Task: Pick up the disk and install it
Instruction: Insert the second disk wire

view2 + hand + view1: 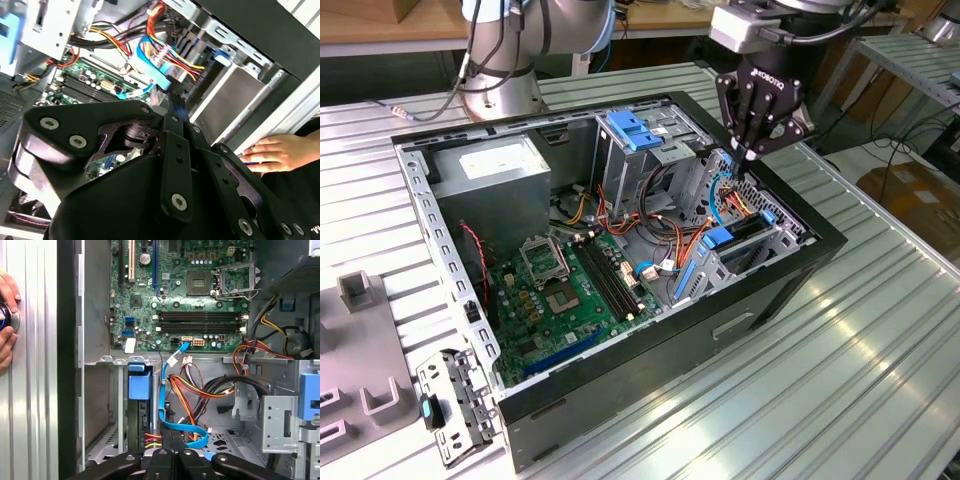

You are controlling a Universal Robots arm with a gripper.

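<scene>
Gripper (pixel 748 158) shut, nothing held, just above seated disk (pixel 740 240); install judged near done; retreat needed.

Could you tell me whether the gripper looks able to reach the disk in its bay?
Probably yes. The gripper hangs just above the open case, close to the bay where the disk stands on edge. The cables bunched beside it may crowd the approach.

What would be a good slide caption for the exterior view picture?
Robot arm's hand lowered over the drive bay of an open computer case, above the blue-railed disk standing in its slot beside the motherboard.
</scene>
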